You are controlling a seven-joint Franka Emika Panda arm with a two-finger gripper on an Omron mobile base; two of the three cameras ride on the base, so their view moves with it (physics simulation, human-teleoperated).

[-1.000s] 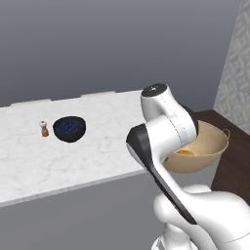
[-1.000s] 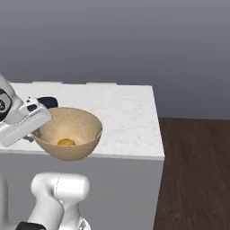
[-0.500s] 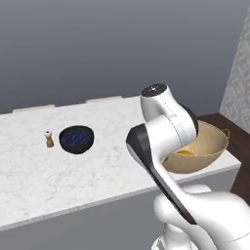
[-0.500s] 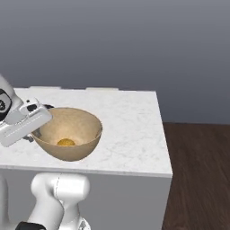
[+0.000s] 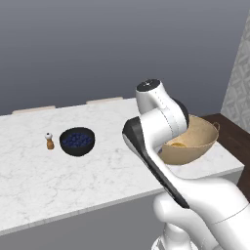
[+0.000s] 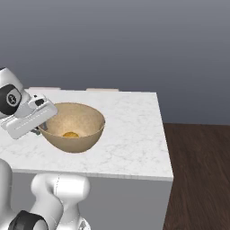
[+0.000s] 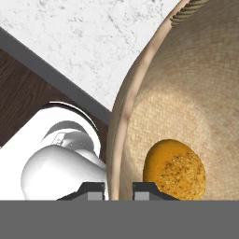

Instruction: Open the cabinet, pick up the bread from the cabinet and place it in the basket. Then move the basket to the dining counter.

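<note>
over the near right corner of the counter (image 6: 130,130): basket (image 6: 74,127) with bread (image 6: 69,134) lying on its floor, off-centre toward the arm's side. gripper (image 7: 118,190) clamped on the basket's rim, jaws nearly together with the woven wall between them, one fingertip (image 7: 92,190) outside, the other inside just beside the bread. from the hand view, bread (image 7: 175,169) golden-orange, speckled, resting against the inner slope of the basket (image 7: 196,88); a rope handle at the top edge of that view; marble top (image 7: 93,42) beyond the rim, then the grey edge, then dark wood floor (image 7: 28,93).

from the left base view, basket (image 5: 193,141) partly hidden behind the arm, its far handle sticking out to the right, a sliver of bread (image 5: 178,144) visible inside. cannot tell whether the basket's underside touches the marble or hangs just above it. counter (image 5: 34,180) white, marble-veined, grey-sided, stretching away to the left. well apart from the basket, on the same top: black bowl (image 5: 77,141) of blueberries, and just left of it a small shaker (image 5: 49,141), upright, not touching the bowl. two pale chair backs (image 5: 105,100) peeking over the far edge. patterned tile wall (image 5: 239,83) at the far right, dark floor (image 6: 197,175) beside the counter's end.
</note>
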